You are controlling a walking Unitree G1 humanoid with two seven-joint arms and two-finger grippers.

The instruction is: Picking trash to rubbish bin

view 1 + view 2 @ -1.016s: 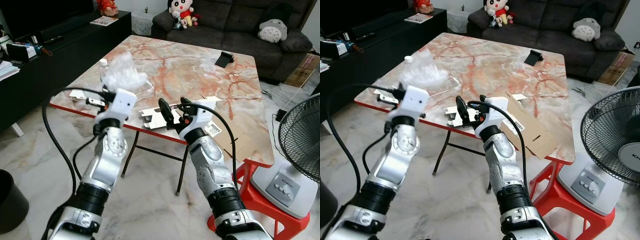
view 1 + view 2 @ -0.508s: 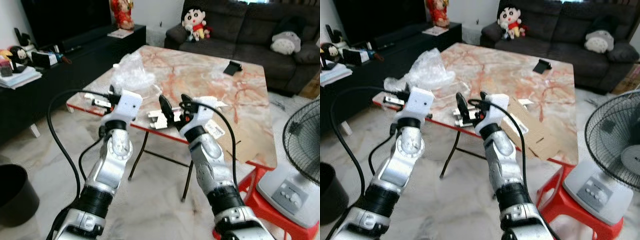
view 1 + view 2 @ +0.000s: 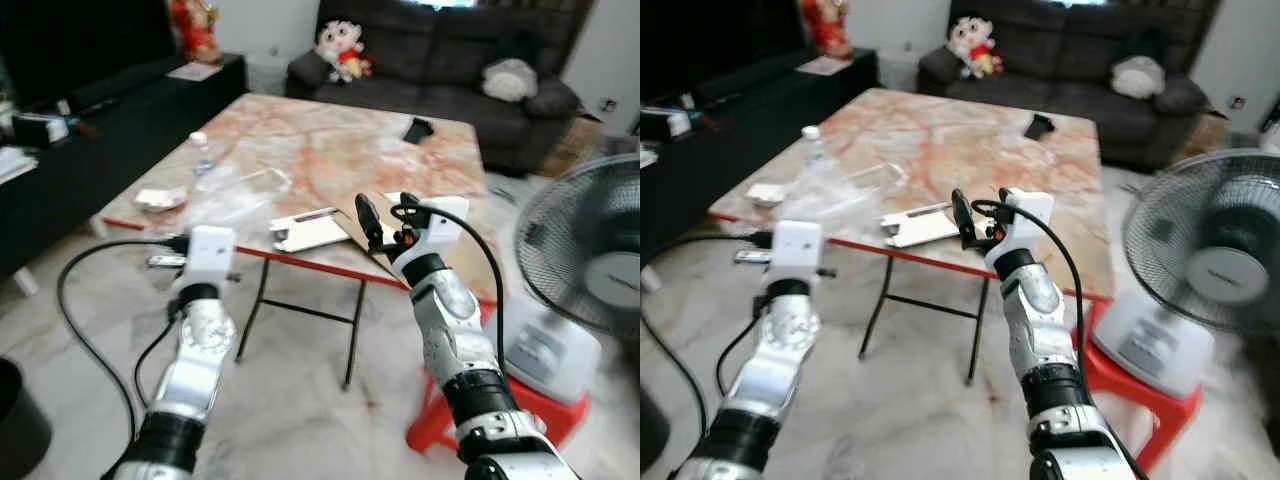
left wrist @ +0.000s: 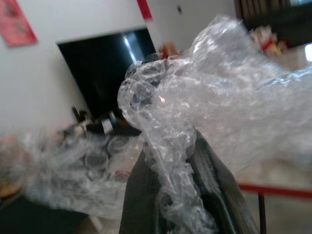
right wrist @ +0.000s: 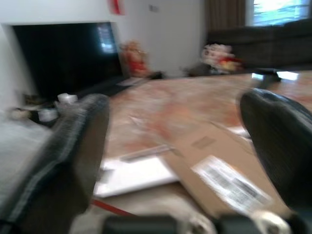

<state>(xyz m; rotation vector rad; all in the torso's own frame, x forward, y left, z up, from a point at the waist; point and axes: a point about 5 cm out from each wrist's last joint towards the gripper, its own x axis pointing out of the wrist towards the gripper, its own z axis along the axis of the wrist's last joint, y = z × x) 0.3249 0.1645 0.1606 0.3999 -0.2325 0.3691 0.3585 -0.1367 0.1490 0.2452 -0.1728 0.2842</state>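
Observation:
A crumpled clear plastic bag [image 4: 204, 97] is pinched between the two black fingers of my left gripper [image 4: 170, 195], which is shut on it. In the eye views the bag [image 3: 225, 195] hangs in front of the near left edge of the marble table [image 3: 330, 150], just beyond my left wrist [image 3: 210, 250]. My right gripper [image 3: 387, 212] is raised at the table's front edge, open and holding nothing. Its fingers [image 5: 73, 146] stand wide apart over a white sheet [image 5: 131, 175] and flat cardboard [image 5: 214, 156]. A black bin [image 3: 12, 420] sits on the floor at the far left.
On the table are a water bottle [image 3: 200, 150], a white sheet [image 3: 310, 230] and a dark phone [image 3: 418, 128]. A floor fan [image 3: 590, 270] and a red stool [image 3: 440, 430] stand to the right. A sofa [image 3: 450, 60] is behind and a black TV cabinet [image 3: 90, 130] to the left.
The whole view has swung and blurred, so the camera has moved. My left arm sits lower, still shut on the plastic bag. The right gripper stays open.

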